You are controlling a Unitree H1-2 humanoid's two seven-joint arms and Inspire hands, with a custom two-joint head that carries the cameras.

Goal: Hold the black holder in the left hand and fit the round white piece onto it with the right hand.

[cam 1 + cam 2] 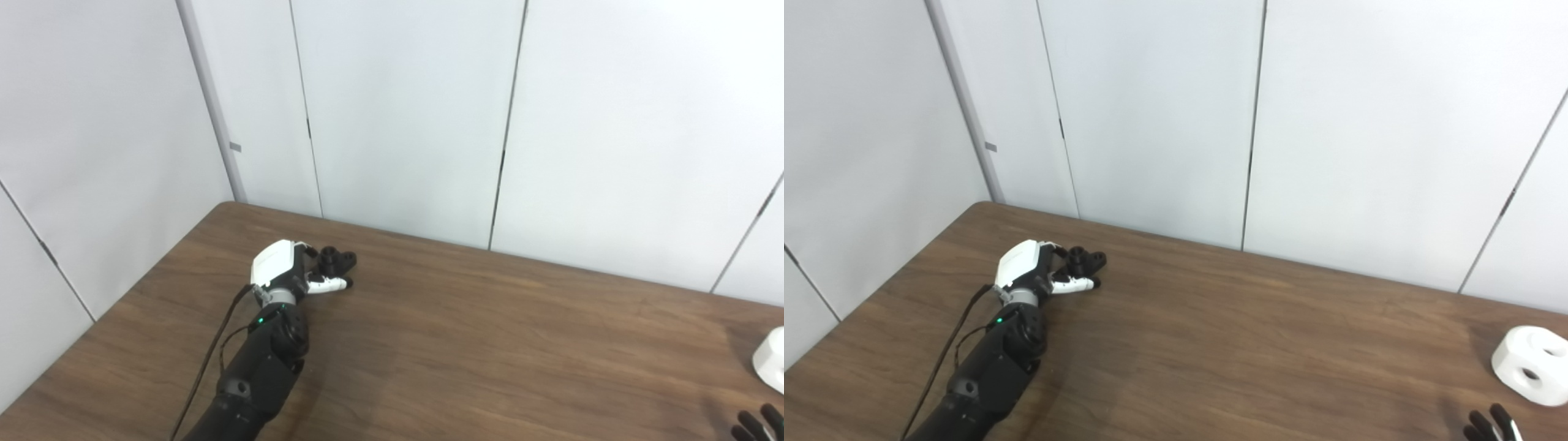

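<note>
- While the left hand (288,269) reaches toward the far left corner of the worktop (490,343), its fingers (327,283) curl around the black holder (335,260), which sits there on the wood
- Grip status: fingers look partly closed around the holder's near side, one white finger lying along the front of it; whether the holder is truly clamped or only touched I cannot tell, and it appears to rest on the worktop, not lifted
- Likely reason for the pose: the arm comes in low from the near left edge with the hand's back turned up, so the fingers can wrap the holder from the side and leave its upper posts free to receive the other part
- Round white piece (1528,364) lies near the right edge of the worktop, well apart from the holder, almost the full width of the surface away; holes show in its faces
- Right hand (1491,425): only dark fingertips show at the near right corner of the picture, just beside the white piece but apart from it; they seem spread and hold nothing visible, yet too little is in view to call its state
- Judgement: the step in hand is securing the holder; the white piece is untouched, so fitting is not yet begun
- Risk: the holder is small and could slide toward the far edge if pushed
</note>
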